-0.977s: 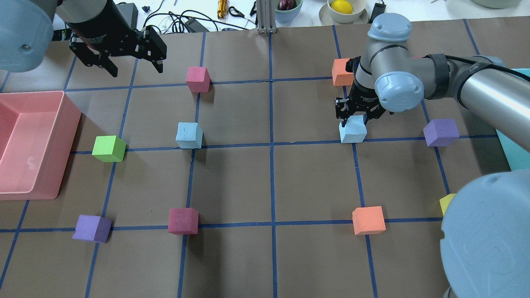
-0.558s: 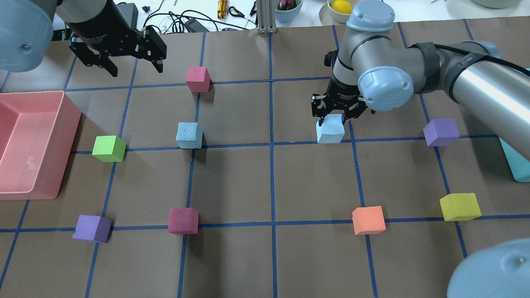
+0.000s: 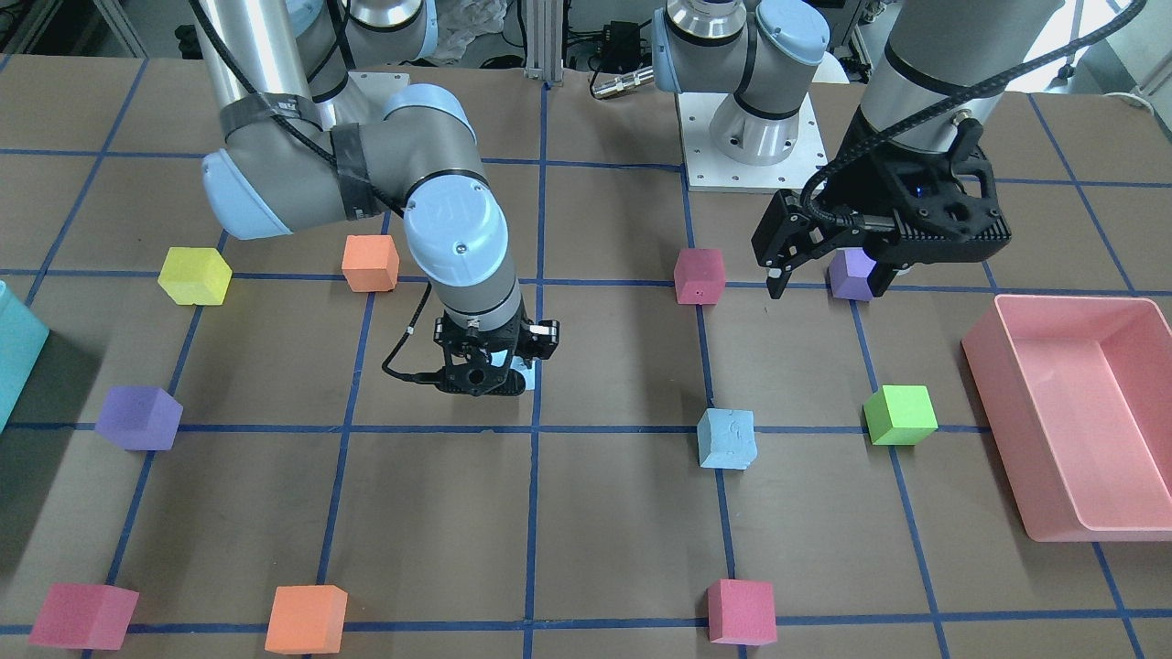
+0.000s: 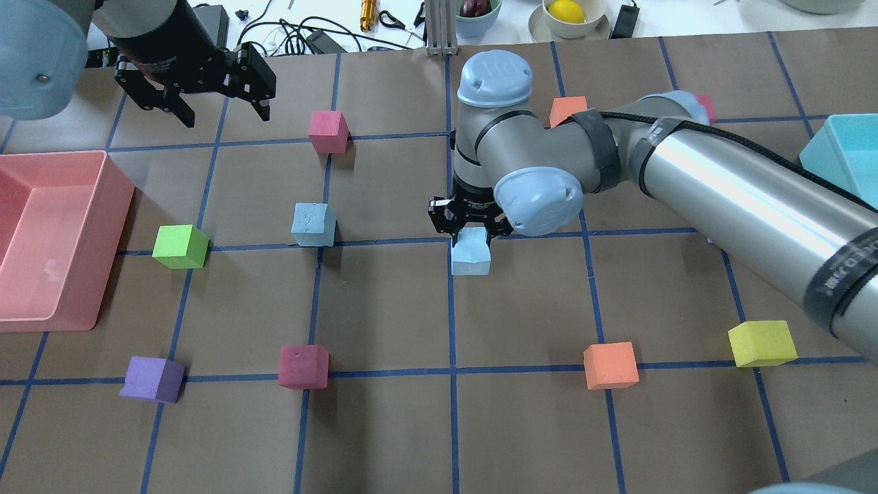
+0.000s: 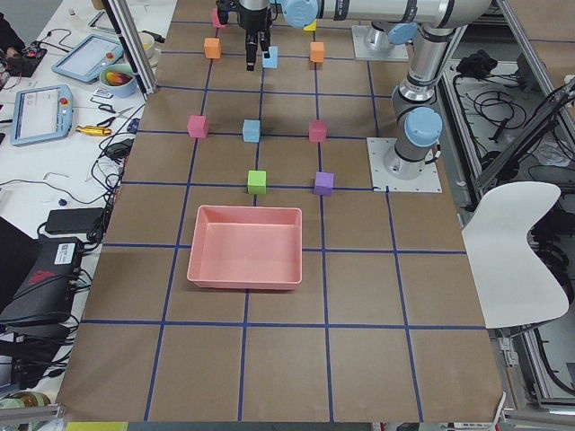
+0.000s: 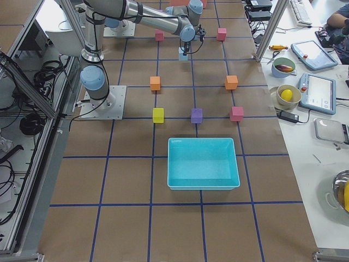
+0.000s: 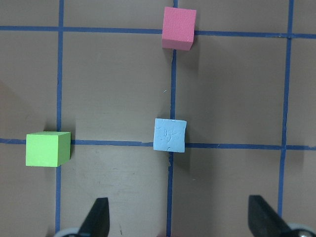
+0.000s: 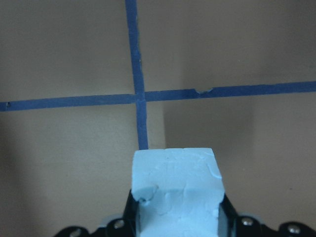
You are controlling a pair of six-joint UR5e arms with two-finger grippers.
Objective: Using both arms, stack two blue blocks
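Note:
My right gripper (image 4: 470,235) is shut on a pale blue block (image 4: 470,259) and holds it at the table's centre line. The right wrist view shows this block (image 8: 175,192) between the jaws, over a tape crossing. In the front view the right gripper (image 3: 485,371) hides most of it. The second blue block (image 4: 313,224) sits on the table to the left; it also shows in the front view (image 3: 727,438) and in the left wrist view (image 7: 170,135). My left gripper (image 4: 223,113) is open and empty, raised at the far left, behind that block.
A pink bin (image 4: 116,206) stands at the left edge and a teal bin (image 4: 840,154) at the right. A green cube (image 4: 180,246), pink cube (image 4: 328,131), magenta cube (image 4: 303,366), purple cube (image 4: 153,378), orange cube (image 4: 610,365) and yellow cube (image 4: 761,342) lie around.
My right gripper has carried its blue block leftward from the right half to the centre line, closer to the second blue block. The left arm has not moved.

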